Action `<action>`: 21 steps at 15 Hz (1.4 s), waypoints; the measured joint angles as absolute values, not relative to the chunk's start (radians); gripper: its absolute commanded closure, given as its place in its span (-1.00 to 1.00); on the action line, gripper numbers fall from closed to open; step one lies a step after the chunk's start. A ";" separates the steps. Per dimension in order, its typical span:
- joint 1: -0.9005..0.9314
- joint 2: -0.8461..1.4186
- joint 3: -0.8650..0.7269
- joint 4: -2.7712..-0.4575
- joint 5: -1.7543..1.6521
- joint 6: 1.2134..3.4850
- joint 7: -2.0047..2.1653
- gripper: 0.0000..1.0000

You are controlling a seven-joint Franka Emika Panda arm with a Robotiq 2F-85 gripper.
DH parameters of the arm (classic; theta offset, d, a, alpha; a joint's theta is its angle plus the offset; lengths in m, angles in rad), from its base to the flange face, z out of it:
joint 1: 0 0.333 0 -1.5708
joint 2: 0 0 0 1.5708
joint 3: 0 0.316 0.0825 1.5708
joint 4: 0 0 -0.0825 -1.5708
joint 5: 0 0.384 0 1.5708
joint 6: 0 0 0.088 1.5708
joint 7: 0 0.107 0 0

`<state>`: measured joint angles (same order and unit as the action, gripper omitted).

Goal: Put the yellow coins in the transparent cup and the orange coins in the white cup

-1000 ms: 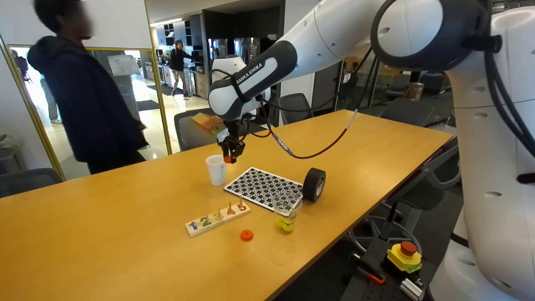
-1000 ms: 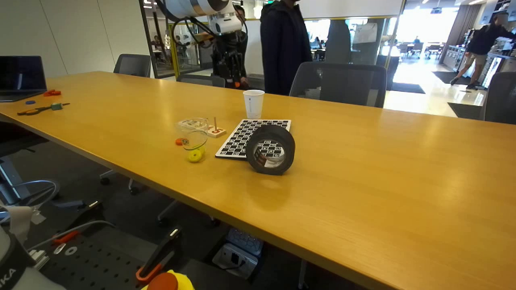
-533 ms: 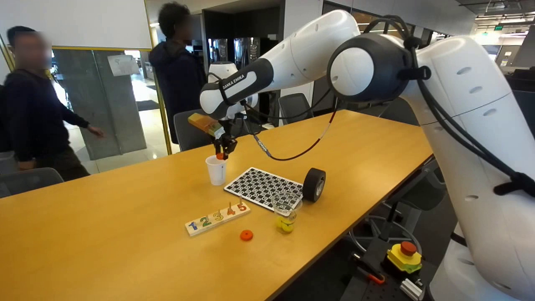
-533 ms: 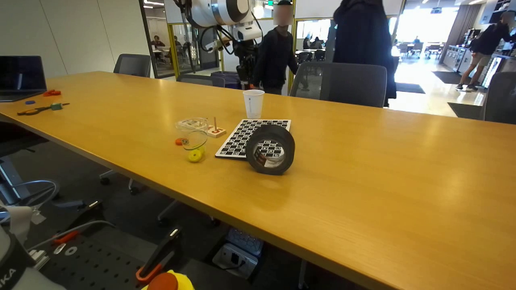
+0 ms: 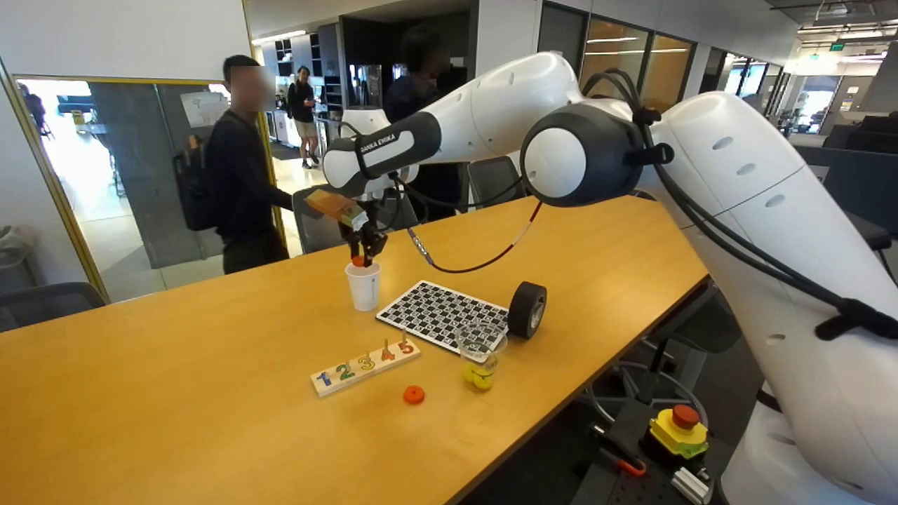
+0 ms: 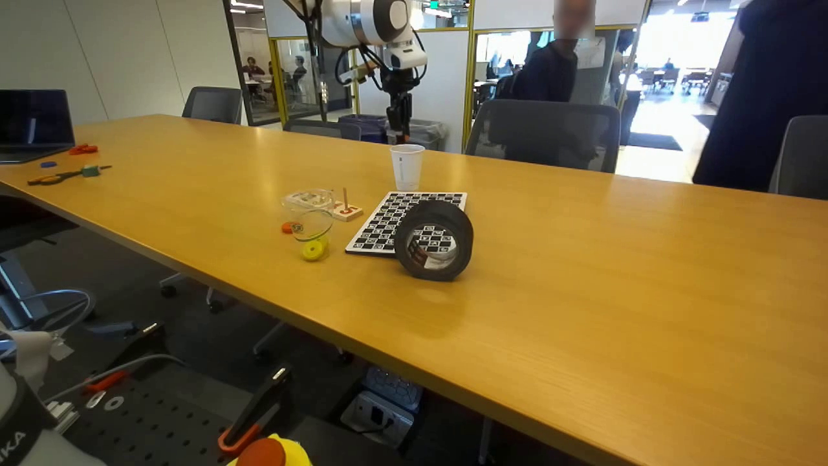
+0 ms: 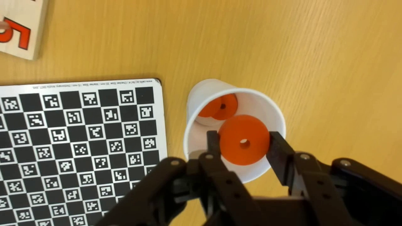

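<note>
The white cup (image 5: 363, 289) stands upright on the table; it also shows in the other views (image 6: 407, 169) (image 7: 195, 94). My gripper (image 7: 244, 139) is shut on an orange coin (image 7: 238, 125), which hangs over the cup's mouth in the wrist view. In an exterior view the gripper (image 5: 361, 259) is right at the cup's rim. Two orange coins (image 7: 230, 108) lie overlapping at the bottom of the cup. Another orange coin (image 5: 414, 395) lies on the table near the transparent cup (image 5: 495, 351). Yellow coins (image 5: 479, 377) sit inside that transparent cup.
A checkered board (image 5: 445, 315) lies beside the white cup. A black tape roll (image 5: 526, 311) stands at its corner. A wooden number board with pegs (image 5: 365, 366) lies on the table. A laptop (image 6: 35, 123) and pliers (image 6: 61, 177) are at the far end. People walk behind the table.
My gripper has moved with the orange coin to over the white cup: leftward in an exterior view, rightward in an exterior view. The cups have not moved. People behind have moved.
</note>
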<state>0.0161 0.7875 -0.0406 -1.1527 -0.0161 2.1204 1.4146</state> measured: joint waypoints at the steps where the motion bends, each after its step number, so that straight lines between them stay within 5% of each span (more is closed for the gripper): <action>1: 0.016 0.798 -0.041 -1.135 -0.009 2.104 1.405 -0.63; 4: 0.017 0.812 -0.040 -1.106 0.009 2.062 1.390 -0.99; 12: 0.061 0.767 -0.040 -1.140 0.016 2.028 1.421 -1.00; 21: 0.178 0.497 -0.033 -1.529 0.016 2.027 1.681 -1.00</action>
